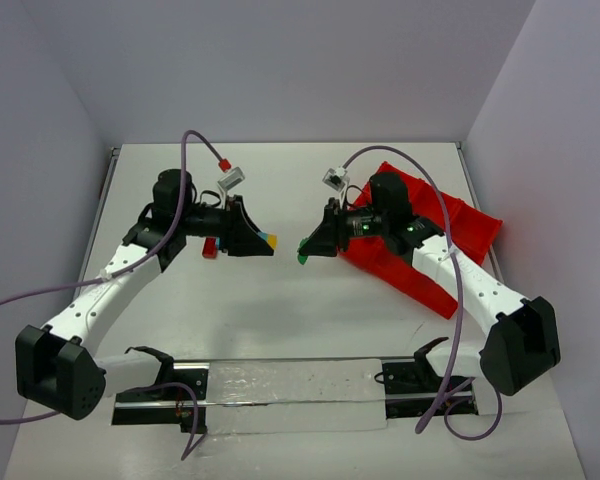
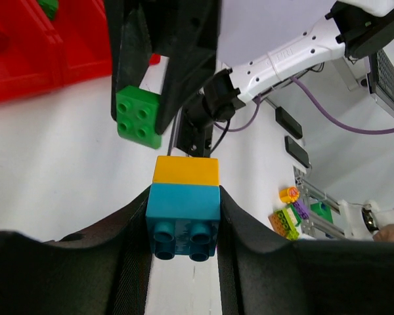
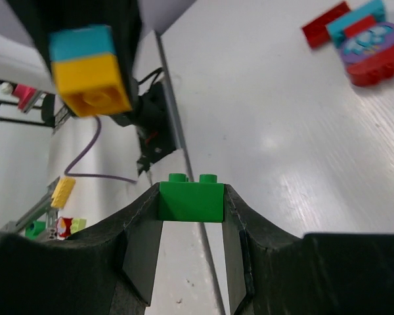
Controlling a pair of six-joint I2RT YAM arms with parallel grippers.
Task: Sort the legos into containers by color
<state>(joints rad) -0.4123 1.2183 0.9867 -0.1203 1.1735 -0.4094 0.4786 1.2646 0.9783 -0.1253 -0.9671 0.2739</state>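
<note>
My left gripper (image 2: 184, 231) is shut on a teal-blue brick (image 2: 184, 209) that has a yellow brick (image 2: 186, 170) stuck on its far end. The pair shows at that gripper's tip (image 1: 269, 242) in the top view. Facing it a short gap away, my right gripper (image 3: 191, 211) is shut on a green brick (image 3: 190, 201), also seen from the left wrist as the green brick (image 2: 139, 122). Both hang above the table's middle. The red tray (image 1: 467, 226) of containers lies at the right, partly under the right arm. A clump of red, teal-blue and purple legos (image 3: 366, 41) sits on the table.
A small red piece (image 1: 210, 249) lies under the left arm. A green piece (image 2: 49, 6) rests in the red tray (image 2: 26, 62). Loose coloured bricks (image 2: 289, 215) lie by the metal rail (image 1: 280, 395) beyond the near edge. Walls close the table on three sides.
</note>
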